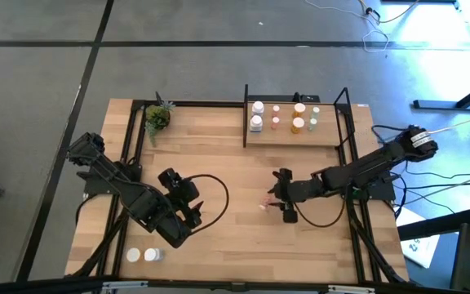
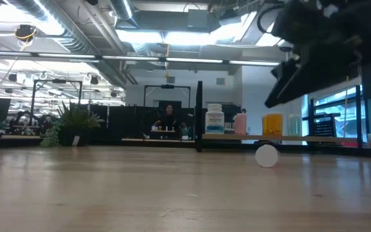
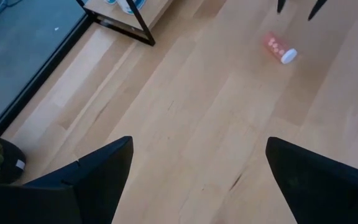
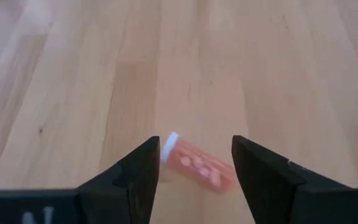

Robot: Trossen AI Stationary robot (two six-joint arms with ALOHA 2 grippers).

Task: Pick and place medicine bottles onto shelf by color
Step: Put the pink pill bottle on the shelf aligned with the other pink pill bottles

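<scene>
While it lies on its side on the tabletop (image 1: 219,163), the pink bottle (image 4: 194,165) shows us a translucent pinkish body with pale pills inside and a white cap. It sits some way below and ahead of the fingers of our right end effector (image 1: 280,204) (we see no contact). On the shelf (image 1: 292,137) well beyond that end effector stand more medicine bottles (image 1: 257,116): white, pinkish, amber and pale green. Two white-capped bottles (image 1: 142,255) rest close beside our left end effector (image 1: 188,214), and a small potted plant (image 1: 157,118) stands well off from it at a corner of the tabletop. Pale wood planks run under everything; beyond is an office hall with ceiling lights, where a person (image 2: 167,118) sits. Our right end effector is part open above the bottle, gripping nothing. Our left end effector is spread wide and empty.
</scene>
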